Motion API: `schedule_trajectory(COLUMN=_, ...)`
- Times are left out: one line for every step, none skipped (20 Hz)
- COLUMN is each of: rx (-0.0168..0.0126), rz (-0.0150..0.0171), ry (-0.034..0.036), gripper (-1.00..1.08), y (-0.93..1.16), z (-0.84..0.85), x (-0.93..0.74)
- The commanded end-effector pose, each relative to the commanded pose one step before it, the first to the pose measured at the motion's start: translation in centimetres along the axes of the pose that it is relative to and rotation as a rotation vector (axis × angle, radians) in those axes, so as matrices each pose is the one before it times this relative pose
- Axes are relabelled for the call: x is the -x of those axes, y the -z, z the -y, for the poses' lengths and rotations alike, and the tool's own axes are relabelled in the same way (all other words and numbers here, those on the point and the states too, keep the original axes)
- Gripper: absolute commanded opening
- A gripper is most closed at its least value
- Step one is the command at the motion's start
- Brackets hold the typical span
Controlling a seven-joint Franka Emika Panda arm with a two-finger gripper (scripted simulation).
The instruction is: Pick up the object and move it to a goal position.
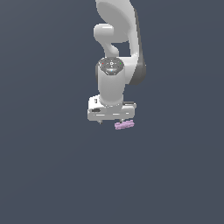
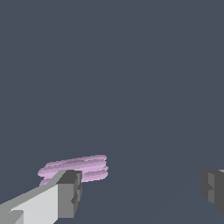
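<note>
fingers (image 2: 70, 192) spread wide, one above the lilac object (image 2: 81, 168).

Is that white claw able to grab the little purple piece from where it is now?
Probably not quite yet. The gripper is open, but the purple piece lies below one finger, not between the two. Nothing blocks it; a small sideways shift and a move down look enough.

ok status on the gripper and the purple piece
Gripper open, holding nothing. Purple piece below one finger, not between the two. Nothing in the way.
</note>
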State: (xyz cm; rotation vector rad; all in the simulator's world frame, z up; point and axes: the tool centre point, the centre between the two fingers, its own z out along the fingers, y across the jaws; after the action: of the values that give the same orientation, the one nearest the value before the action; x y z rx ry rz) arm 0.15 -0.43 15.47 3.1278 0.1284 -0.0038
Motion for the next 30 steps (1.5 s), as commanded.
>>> schedule_trajectory(rx=-0.00025, rz=-0.00030, ry=-0.00337, gripper=1.00, y=-0.004, z=0.052, x=0.000)
schedule_trajectory(rx=-0.00030, rz=0.00001, ry=-0.00472, gripper=1.00, y=-0.029, z=0.037, x=0.013)
schedule_trajectory(rx=-0.00030, rz=0.00008, ry=-0.00585, gripper=1.00, y=-0.045, z=0.050, x=0.019)
schedule_trajectory(rx=-0.00032, rz=0.00012, ry=-0.00707, gripper=1.00, y=-0.057, z=0.060, x=0.024)
schedule_trajectory(rx=-0.00038, rz=0.00014, ry=-0.00833, gripper=1.00, y=-0.067, z=0.071, x=0.029)
schedule_trajectory(rx=-0.00046, rz=0.00014, ry=-0.00963, gripper=1.00, y=-0.074, z=0.082, x=0.034)
schedule_trajectory(rx=-0.00054, rz=0.00014, ry=-0.01093, gripper=1.00, y=-0.081, z=0.091, x=0.038)
schedule_trajectory(rx=-0.00061, rz=0.00015, ry=-0.01218, gripper=1.00, y=-0.088, z=0.100, x=0.044)
schedule_trajectory(rx=-0.00066, rz=0.00017, ry=-0.01334, gripper=1.00, y=-0.095, z=0.108, x=0.049)
schedule_trajectory(rx=-0.00069, rz=0.00020, ry=-0.01438, gripper=1.00, y=-0.104, z=0.114, x=0.055)
schedule_trajectory(rx=-0.00071, rz=0.00023, ry=-0.01548, gripper=1.00, y=-0.113, z=0.122, x=0.062)
schedule_trajectory(rx=-0.00074, rz=0.00025, ry=-0.01664, gripper=1.00, y=-0.121, z=0.130, x=0.069)
schedule_trajectory(rx=-0.00077, rz=0.00028, ry=-0.01792, gripper=1.00, y=-0.129, z=0.137, x=0.077)
schedule_trajectory(rx=-0.00081, rz=0.00030, ry=-0.01919, gripper=1.00, y=-0.138, z=0.143, x=0.086)
schedule_trajectory(rx=-0.00082, rz=0.00033, ry=-0.02043, gripper=1.00, y=-0.146, z=0.149, x=0.095)
schedule_trajectory(rx=-0.00084, rz=0.00036, ry=-0.02170, gripper=1.00, y=-0.154, z=0.154, x=0.104)
schedule_trajectory(rx=-0.00085, rz=0.00038, ry=-0.02299, gripper=1.00, y=-0.163, z=0.159, x=0.115)
schedule_trajectory(rx=-0.00085, rz=0.00041, ry=-0.02431, gripper=1.00, y=-0.171, z=0.163, x=0.126)
schedule_trajectory(rx=-0.00084, rz=0.00043, ry=-0.02529, gripper=1.00, y=-0.177, z=0.163, x=0.135)
schedule_trajectory(rx=-0.00080, rz=0.00044, ry=-0.02557, gripper=1.00, y=-0.178, z=0.159, x=0.141)
schedule_trajectory(rx=-0.00075, rz=0.00043, ry=-0.02560, gripper=1.00, y=-0.177, z=0.153, x=0.146)
schedule_trajectory(rx=-0.00070, rz=0.00043, ry=-0.02562, gripper=1.00, y=-0.176, z=0.147, x=0.150)
schedule_trajectory(rx=-0.00065, rz=0.00042, ry=-0.02564, gripper=1.00, y=-0.175, z=0.140, x=0.154)
schedule_trajectory(rx=-0.00061, rz=0.00041, ry=-0.02568, gripper=1.00, y=-0.174, z=0.133, x=0.158)
schedule_trajectory(rx=-0.00056, rz=0.00040, ry=-0.02569, gripper=1.00, y=-0.173, z=0.127, x=0.161)
schedule_trajectory(rx=-0.00052, rz=0.00039, ry=-0.02572, gripper=1.00, y=-0.172, z=0.120, x=0.164)
schedule_trajectory(rx=-0.00048, rz=0.00037, ry=-0.02574, gripper=1.00, y=-0.171, z=0.113, x=0.168)
schedule_trajectory(rx=-0.00044, rz=0.00035, ry=-0.02577, gripper=1.00, y=-0.170, z=0.106, x=0.170)
schedule_trajectory(rx=-0.00040, rz=0.00033, ry=-0.02578, gripper=1.00, y=-0.169, z=0.100, x=0.173)
schedule_trajectory(rx=-0.00036, rz=0.00031, ry=-0.02581, gripper=1.00, y=-0.168, z=0.093, x=0.175)
